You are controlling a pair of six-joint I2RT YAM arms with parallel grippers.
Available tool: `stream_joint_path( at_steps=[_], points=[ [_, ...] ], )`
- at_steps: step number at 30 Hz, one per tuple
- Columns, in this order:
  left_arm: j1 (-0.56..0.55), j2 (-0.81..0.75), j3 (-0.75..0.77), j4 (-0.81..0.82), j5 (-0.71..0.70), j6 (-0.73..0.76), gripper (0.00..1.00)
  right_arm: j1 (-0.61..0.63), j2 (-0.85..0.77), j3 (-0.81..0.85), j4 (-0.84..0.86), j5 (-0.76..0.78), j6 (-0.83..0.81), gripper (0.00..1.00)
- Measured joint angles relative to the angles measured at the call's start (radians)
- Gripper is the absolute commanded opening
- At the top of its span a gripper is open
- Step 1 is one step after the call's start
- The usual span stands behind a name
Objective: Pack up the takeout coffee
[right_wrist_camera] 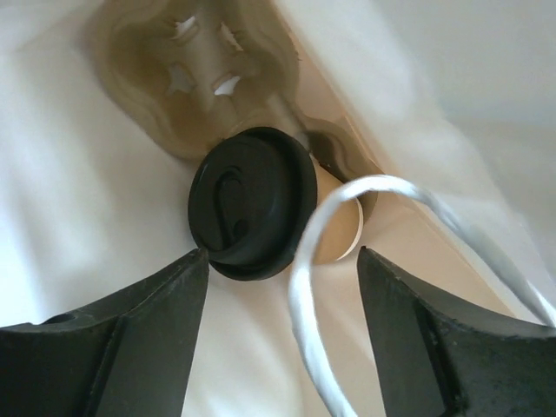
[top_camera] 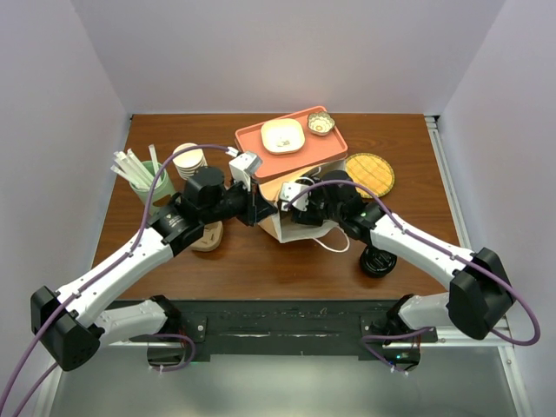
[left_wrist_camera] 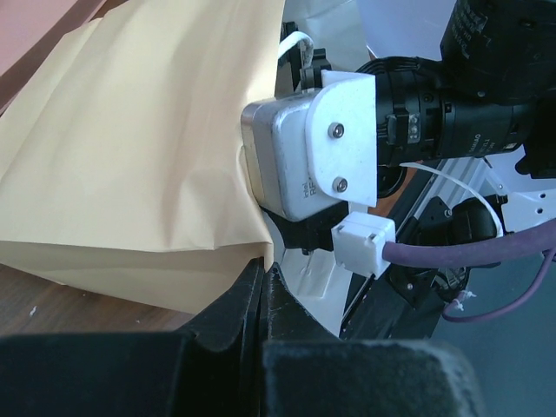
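Observation:
The takeout coffee (right_wrist_camera: 250, 201), a small paper cup under a round black lid, lies tilted inside the brown paper bag (top_camera: 274, 186), against a pulp cup carrier (right_wrist_camera: 217, 78). My right gripper (right_wrist_camera: 282, 261) is inside the bag's mouth, open, with its fingers on either side just short of the cup and not touching it. The bag's white handle loop (right_wrist_camera: 304, 287) hangs between the fingers. From the left side, my left gripper (left_wrist_camera: 263, 269) is shut on the edge of the bag (left_wrist_camera: 130, 156). The top view hides the cup inside the bag.
Behind the bag sits an orange tray (top_camera: 334, 143) with a white plate and a small bowl, and a yellow woven disc (top_camera: 369, 172) lies to its right. Cream cups (top_camera: 188, 159) and a green straw holder (top_camera: 148, 182) stand left. A squat black piece (top_camera: 378, 261) sits front right.

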Motion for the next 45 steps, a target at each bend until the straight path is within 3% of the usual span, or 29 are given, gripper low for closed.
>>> stream_joint_path(
  at_steps=[6,16,23,26,33,36,45],
  points=[
    [0.0,-0.008,-0.013,0.01,0.004,0.0,0.0,0.0,0.004,-0.006,0.031,0.013,0.018,0.77],
    [0.0,-0.008,-0.017,0.011,0.004,-0.001,0.0,-0.002,0.045,0.01,0.049,-0.036,0.023,0.7],
    [0.002,-0.008,-0.023,0.019,-0.002,-0.008,0.0,-0.002,0.084,0.031,0.055,-0.077,0.045,0.73],
    [0.006,-0.008,-0.024,0.027,-0.008,-0.008,0.0,-0.002,0.097,0.039,0.065,-0.076,0.056,0.68],
    [0.008,-0.01,-0.024,0.032,-0.025,-0.008,0.0,-0.002,0.114,0.043,0.097,-0.075,0.077,0.34],
    [0.008,-0.012,-0.024,0.032,-0.031,-0.008,0.0,-0.002,0.117,0.043,0.106,-0.072,0.081,0.24],
    [0.008,-0.017,-0.024,0.029,-0.043,-0.008,0.0,-0.002,0.118,0.043,0.11,-0.069,0.084,0.11]
  ],
)
